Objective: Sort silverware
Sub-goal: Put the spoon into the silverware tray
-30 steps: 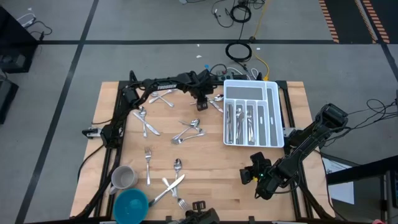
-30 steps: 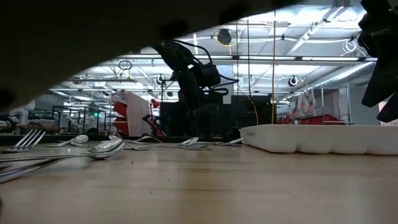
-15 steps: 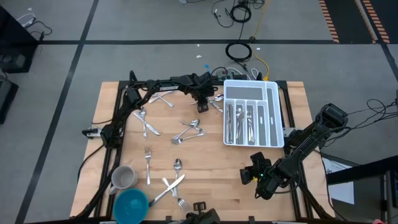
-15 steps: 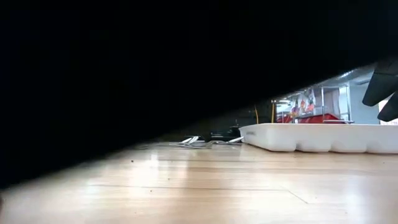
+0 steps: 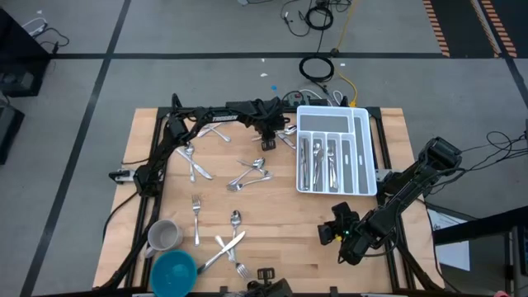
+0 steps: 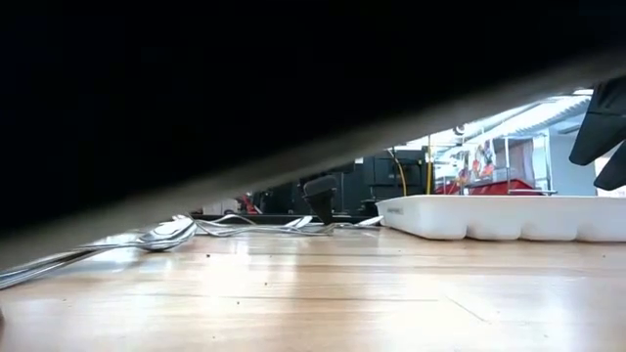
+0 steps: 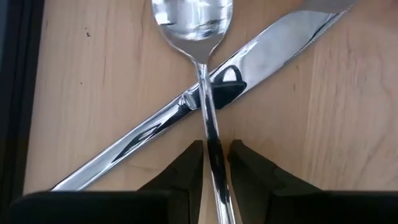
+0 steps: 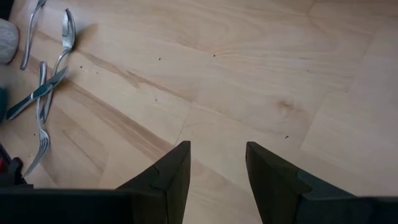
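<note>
Here we see the left tool [image 7: 216, 163] closing on a spoon [image 7: 200, 37] handle over a knife [image 7: 186, 102]; the right tool [image 8: 217, 165] gapes empty at lower right.

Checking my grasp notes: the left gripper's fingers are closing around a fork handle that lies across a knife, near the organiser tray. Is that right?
Not quite: it is a spoon, not a fork. The left wrist view shows its round bowl, with the handle running between the left gripper fingers and crossing over the knife. The high view places this beside the white organiser tray.
</note>
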### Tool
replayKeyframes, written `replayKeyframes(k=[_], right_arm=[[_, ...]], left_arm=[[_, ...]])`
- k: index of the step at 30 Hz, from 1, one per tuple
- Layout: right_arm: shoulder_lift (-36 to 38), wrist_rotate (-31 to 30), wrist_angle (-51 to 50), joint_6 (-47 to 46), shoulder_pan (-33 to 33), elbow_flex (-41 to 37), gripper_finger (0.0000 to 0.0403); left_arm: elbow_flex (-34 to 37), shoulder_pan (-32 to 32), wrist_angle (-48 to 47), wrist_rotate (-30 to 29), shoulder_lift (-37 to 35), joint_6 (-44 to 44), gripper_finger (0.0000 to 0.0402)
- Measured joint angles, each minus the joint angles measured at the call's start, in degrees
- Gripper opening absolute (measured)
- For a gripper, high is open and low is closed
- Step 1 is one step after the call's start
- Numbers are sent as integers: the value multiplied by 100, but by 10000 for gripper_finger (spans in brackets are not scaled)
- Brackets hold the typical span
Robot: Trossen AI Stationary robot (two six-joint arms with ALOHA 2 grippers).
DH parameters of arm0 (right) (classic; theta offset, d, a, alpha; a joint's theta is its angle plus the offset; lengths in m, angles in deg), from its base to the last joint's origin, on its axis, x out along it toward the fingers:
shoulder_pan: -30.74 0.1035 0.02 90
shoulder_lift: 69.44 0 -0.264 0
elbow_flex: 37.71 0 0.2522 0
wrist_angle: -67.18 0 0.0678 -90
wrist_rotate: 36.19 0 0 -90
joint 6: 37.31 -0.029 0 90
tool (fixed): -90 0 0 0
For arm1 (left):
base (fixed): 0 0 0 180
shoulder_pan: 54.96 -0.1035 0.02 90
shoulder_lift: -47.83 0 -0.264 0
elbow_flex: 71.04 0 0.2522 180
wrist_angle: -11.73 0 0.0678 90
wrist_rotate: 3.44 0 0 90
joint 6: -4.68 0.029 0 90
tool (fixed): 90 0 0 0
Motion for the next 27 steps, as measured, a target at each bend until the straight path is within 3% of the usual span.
replayKeyframes(k=[27], right_arm=[[2,-1,11,66,0,0,146]], left_arm=[[-354,-20,-31,366,101,-89,84]])
